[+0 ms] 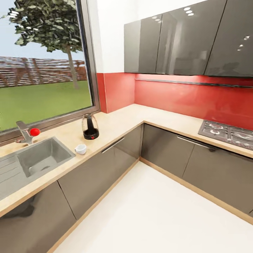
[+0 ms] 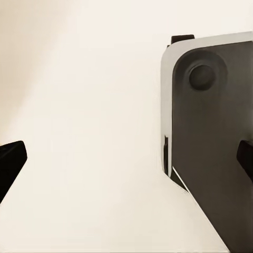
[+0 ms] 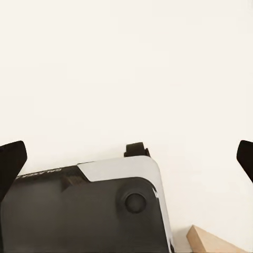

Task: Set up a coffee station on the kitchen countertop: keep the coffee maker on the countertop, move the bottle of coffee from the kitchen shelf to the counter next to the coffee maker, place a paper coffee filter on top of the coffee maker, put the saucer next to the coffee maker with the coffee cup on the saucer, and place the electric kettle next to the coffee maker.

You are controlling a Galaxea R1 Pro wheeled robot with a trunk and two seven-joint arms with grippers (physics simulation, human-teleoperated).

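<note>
The kitchen countertop runs in an L under the window and along the red wall. On it, right of the steel sink, stands the electric kettle, clear glass on a black base with a red switch. The small white coffee cup sits nearer the counter's front edge, a short way from the kettle. My left gripper is open over pale floor, its black fingertips far apart with nothing between them. My right gripper is open the same way.
A tap with a red knob stands behind the sink. A gas hob lies at the far right, under glossy grey wall cabinets. White floor fills the corner. My dark base lies below both grippers.
</note>
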